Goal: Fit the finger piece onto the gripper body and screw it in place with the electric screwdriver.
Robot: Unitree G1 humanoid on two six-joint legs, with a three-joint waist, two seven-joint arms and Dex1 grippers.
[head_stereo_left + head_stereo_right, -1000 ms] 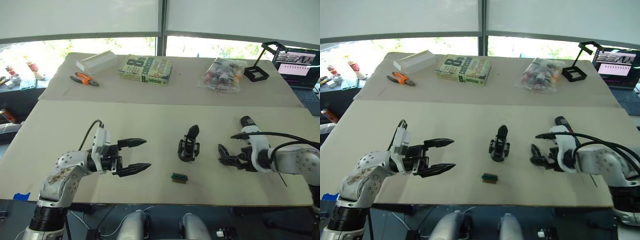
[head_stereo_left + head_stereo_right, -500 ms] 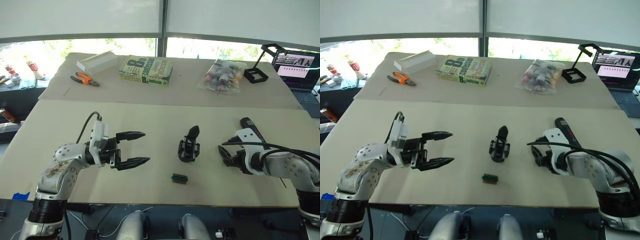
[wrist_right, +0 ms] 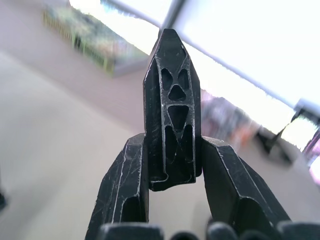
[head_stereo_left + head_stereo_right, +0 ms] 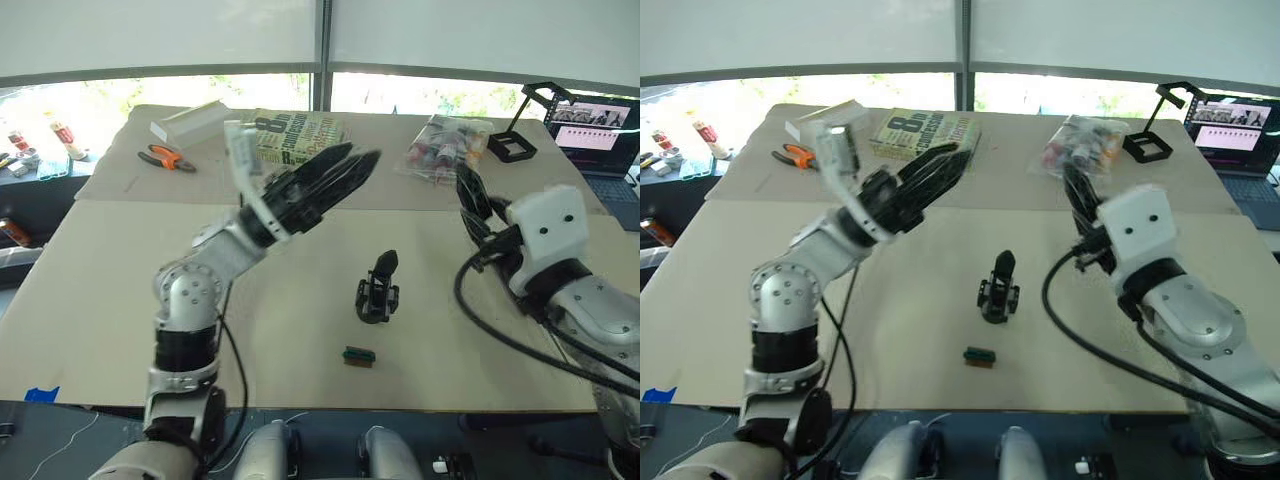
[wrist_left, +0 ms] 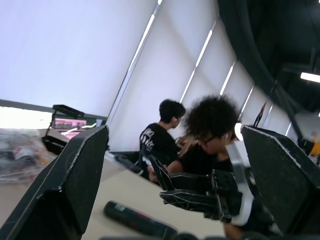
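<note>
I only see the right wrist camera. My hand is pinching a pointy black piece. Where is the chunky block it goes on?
Observer: The gripper body stands mid-table, with neither hand touching it.
Operator: And the screwdriver?
Observer: The electric screwdriver lies flat on the table, with no hand on it.
Operator: What's my other hand doing?
Observer: The left hand hangs high above the table, open and empty.

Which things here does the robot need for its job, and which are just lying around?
Needed: finger piece, gripper body, electric screwdriver.
Lying about: pliers, book, white box, bag, small green-topped block.
</note>
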